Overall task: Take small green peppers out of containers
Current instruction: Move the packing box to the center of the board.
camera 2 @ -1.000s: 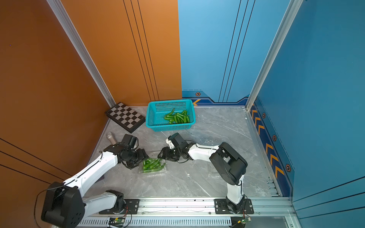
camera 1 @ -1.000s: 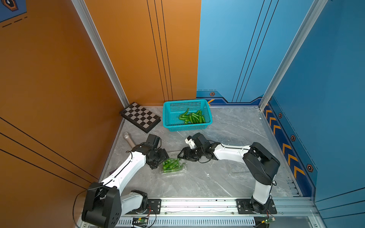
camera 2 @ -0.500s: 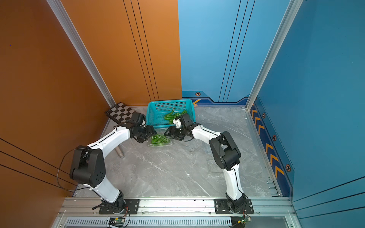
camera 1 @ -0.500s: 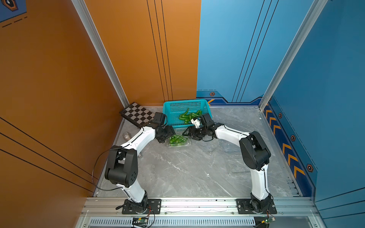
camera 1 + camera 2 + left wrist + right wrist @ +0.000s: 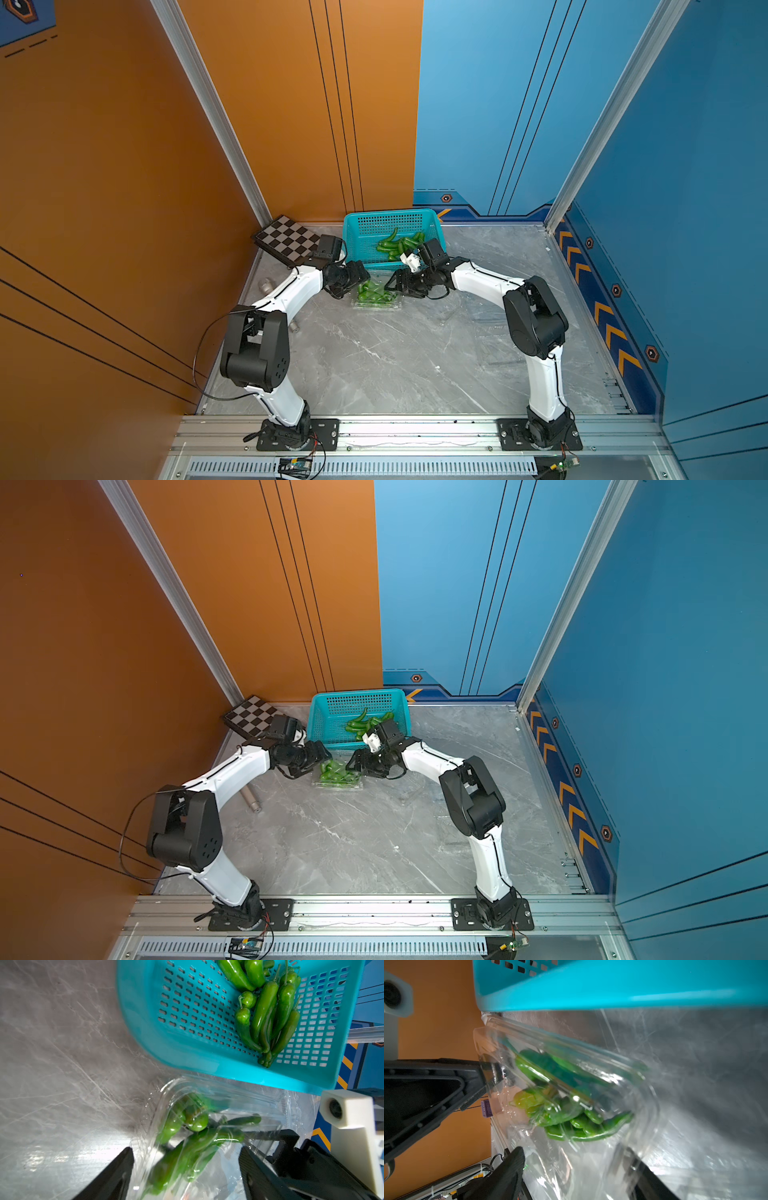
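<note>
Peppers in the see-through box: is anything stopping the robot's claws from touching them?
Yes. The small green peppers sit inside the clear container; its plastic lies between them and both the left gripper and right gripper, whose jaws straddle it.

Arms (image 5: pixel 291 289): white links, black joints, thin black cables. Black: left gripper (image 5: pixel 185 1153), right gripper (image 5: pixel 576 1155), screwed base plates (image 5: pixel 324 430).

Orange wall (image 5: pixel 124 166), blue wall (image 5: pixel 498 104), marbled grey floor (image 5: pixel 395 357)

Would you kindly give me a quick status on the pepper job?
Left pincer and right pincer spread wide, straddling the clamshell, grip unclear. Peppers inside it. Teal basket close beside it.
</note>
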You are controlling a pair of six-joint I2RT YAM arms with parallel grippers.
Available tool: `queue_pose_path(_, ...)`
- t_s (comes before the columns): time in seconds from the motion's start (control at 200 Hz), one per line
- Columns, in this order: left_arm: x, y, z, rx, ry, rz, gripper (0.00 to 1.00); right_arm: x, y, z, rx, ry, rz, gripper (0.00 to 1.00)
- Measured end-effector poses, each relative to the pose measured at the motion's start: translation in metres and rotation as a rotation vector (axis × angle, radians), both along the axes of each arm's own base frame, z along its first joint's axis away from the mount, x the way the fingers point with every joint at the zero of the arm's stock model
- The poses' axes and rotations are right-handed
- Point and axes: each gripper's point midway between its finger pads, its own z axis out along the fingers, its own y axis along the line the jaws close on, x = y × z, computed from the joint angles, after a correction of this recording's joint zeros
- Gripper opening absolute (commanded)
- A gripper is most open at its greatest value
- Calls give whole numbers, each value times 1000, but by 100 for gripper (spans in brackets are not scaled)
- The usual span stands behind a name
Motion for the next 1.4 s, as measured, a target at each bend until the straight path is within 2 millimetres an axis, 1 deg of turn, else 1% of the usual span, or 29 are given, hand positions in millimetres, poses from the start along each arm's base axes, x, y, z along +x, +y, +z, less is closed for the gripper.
queue_pose_path(0.085,-3,2,-5,-6,10,2,82,0,-1,-1,-2,2,0,76)
queue_pose_path(0.21,-19,5,-23,-11,61,3,82,-1,0,-2,-4,7,1,76)
queue_pose_path(0.245,-23,6,-28,-13,76,4,85,-1,0,-3,-5,9,1,76)
queue_pose_path(0.285,-28,7,-31,-17,90,6,85,-3,0,-4,-7,13,2,77)
queue_pose_path(0.3,-30,7,-33,-18,96,9,90,-3,0,-5,-9,15,2,78)
queue_pose_path(0.335,-34,8,-34,-19,101,10,94,-5,-1,-8,-13,21,3,78)
queue_pose_path(0.425,-37,11,-27,-25,90,19,100,-12,-3,-16,-33,39,9,80)
queue_pose_path(0.546,-33,22,-9,-33,38,45,99,-20,-6,-24,-81,42,29,83)
queue_pose_path(0.641,-32,32,5,-42,0,69,99,-26,-11,-24,-132,15,44,84)
queue_pose_path(0.706,-35,38,9,-49,-21,84,99,-31,-15,-19,-165,-22,50,84)
queue_pose_path(0.766,-44,44,6,-52,-14,102,99,-35,-19,-10,-191,-68,56,84)
queue_pose_path(0.836,-55,51,0,-56,4,126,100,-37,-23,7,-210,-141,57,85)
queue_pose_path(0.876,-62,53,-4,-61,18,139,99,-37,-24,21,-212,-189,55,85)
queue_pose_path(0.936,-71,57,-10,-69,35,158,93,-36,-25,40,-209,-251,50,85)
queue_pose_path(0.971,-76,58,-12,-78,46,167,92,-35,-26,50,-207,-282,46,85)
queue_pose_path(1.006,-81,58,-15,-89,56,178,91,-33,-28,58,-209,-306,34,85)
queue_pose_path(1.061,-89,59,-18,-109,70,194,89,-31,-31,65,-216,-329,16,85)
queue_pose_path(1.171,-107,66,-28,-138,94,233,87,-25,-37,63,-230,-322,-21,84)
queue_pose_path(1.186,-109,66,-29,-143,95,238,83,-24,-37,62,-231,-317,-25,84)
queue_pose_path(1.231,-116,69,-34,-163,103,258,82,-22,-38,59,-233,-301,-38,84)
queue_pose_path(1.321,-124,74,-42,-197,114,287,82,-19,-38,49,-232,-268,-57,84)
queue_pose_path(1.401,-124,73,-45,-215,117,286,81,-17,-34,42,-214,-233,-68,84)
